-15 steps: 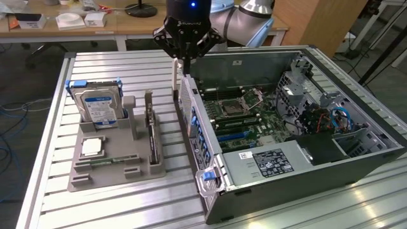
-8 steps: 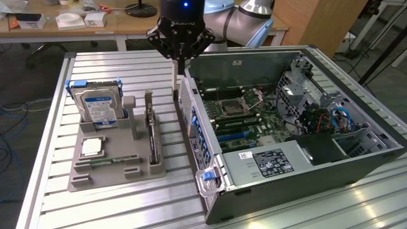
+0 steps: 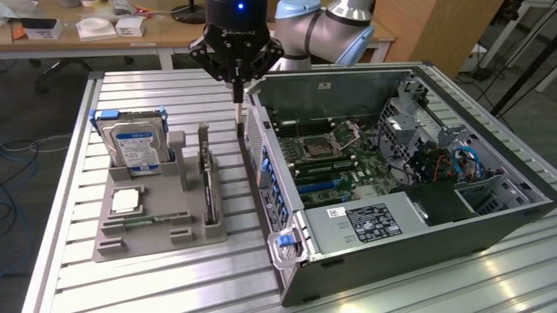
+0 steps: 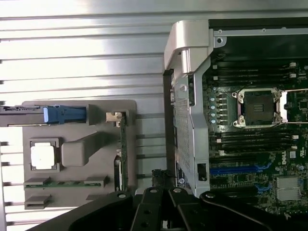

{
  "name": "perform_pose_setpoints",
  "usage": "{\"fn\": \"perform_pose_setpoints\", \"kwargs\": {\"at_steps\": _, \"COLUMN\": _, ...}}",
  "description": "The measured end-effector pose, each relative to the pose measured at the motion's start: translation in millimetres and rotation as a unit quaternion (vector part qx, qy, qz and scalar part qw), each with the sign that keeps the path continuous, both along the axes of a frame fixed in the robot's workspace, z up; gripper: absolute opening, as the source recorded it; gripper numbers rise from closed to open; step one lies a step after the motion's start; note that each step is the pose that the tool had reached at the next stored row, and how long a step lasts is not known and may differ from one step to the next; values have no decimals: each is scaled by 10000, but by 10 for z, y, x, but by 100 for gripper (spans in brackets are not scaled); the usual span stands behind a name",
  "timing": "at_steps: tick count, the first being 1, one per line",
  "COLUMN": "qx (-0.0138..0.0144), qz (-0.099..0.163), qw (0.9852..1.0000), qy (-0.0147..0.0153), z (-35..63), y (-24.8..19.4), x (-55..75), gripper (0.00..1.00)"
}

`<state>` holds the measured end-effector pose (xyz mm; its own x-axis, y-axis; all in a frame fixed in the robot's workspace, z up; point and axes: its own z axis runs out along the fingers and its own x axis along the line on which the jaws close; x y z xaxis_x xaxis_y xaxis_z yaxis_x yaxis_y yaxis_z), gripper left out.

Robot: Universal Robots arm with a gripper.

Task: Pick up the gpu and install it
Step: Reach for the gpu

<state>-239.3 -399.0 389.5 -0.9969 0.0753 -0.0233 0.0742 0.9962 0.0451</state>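
Note:
The gpu [image 3: 207, 177] stands on edge in a slot of the grey holder [image 3: 202, 231], its silver bracket at the far end. From the wrist view it is a thin green edge [image 4: 123, 149]. My gripper [image 3: 240, 128] hangs above the table between the holder and the open computer case [image 3: 409, 215], to the exterior view's right of the gpu and apart from it. Its fingers are pressed together and hold nothing. In the wrist view the gripper [image 4: 161, 177] sits over the case's side wall.
The holder also carries a hard drive with a blue label [image 3: 135, 145], a processor [image 3: 127, 201] and a memory stick [image 3: 143, 222]. The motherboard [image 4: 255, 108] lies exposed inside the case. The slatted metal table [image 3: 156, 280] ends at the exterior view's left.

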Motion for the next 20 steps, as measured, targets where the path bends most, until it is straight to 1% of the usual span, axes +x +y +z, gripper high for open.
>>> {"fn": "perform_pose_setpoints", "kwargs": {"at_steps": 20, "qx": 0, "qz": 0, "qw": 10000, "qy": 0, "z": -7, "y": -12, "x": -398, "gripper": 11}}
